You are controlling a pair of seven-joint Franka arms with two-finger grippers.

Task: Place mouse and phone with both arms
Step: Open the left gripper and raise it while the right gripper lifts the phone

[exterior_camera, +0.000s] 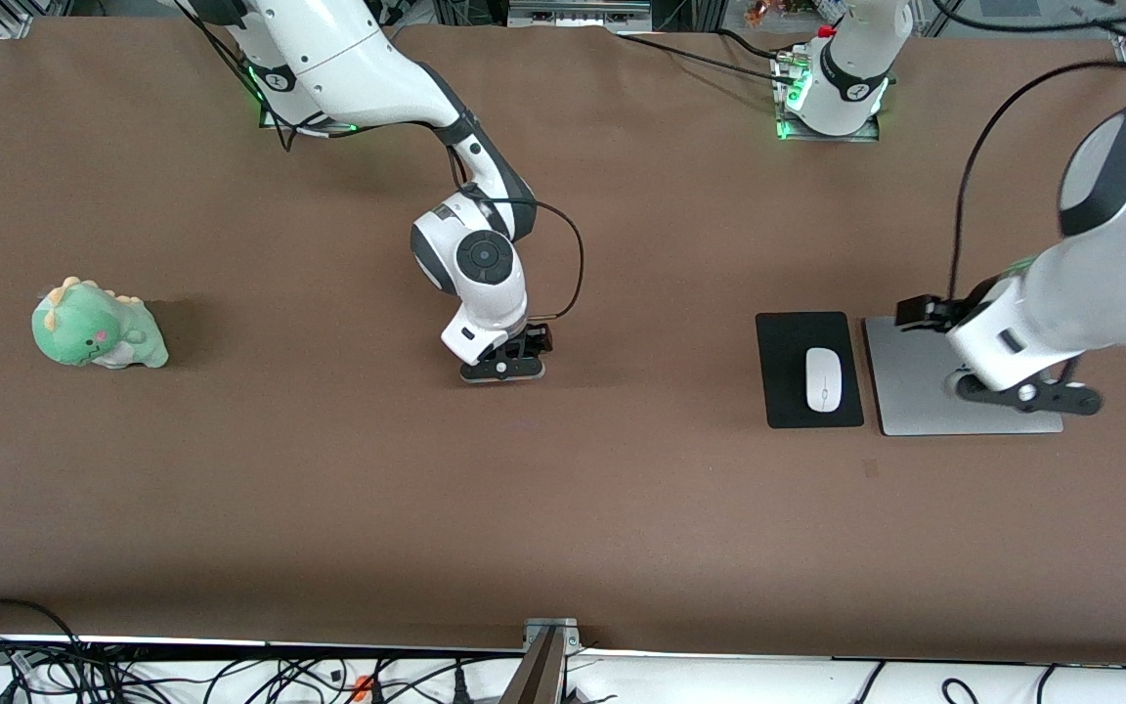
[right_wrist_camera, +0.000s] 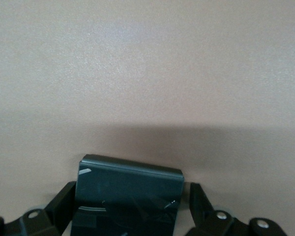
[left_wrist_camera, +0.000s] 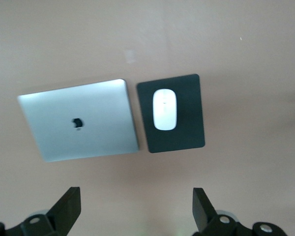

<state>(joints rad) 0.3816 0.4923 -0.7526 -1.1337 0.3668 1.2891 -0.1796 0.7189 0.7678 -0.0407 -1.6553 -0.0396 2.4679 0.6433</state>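
Observation:
The white mouse (exterior_camera: 823, 378) lies on a black pad (exterior_camera: 784, 391) toward the left arm's end of the table; it also shows in the left wrist view (left_wrist_camera: 164, 109). My left gripper (exterior_camera: 1027, 396) hangs open and empty over the silver laptop (exterior_camera: 910, 386) beside the pad. The black phone (right_wrist_camera: 128, 196) lies between the fingers of my right gripper (right_wrist_camera: 132, 206), which is down at the table's middle (exterior_camera: 504, 370). The fingers (right_wrist_camera: 199, 201) stand wide at the phone's two sides, with a thin gap at one side. In the front view the hand hides the phone.
A green plush dinosaur (exterior_camera: 97, 327) sits toward the right arm's end of the table. The closed laptop (left_wrist_camera: 78, 120) lies right beside the pad (left_wrist_camera: 187, 132). Brown table cloth stretches between the right gripper and the pad. Cables run along the table's near edge.

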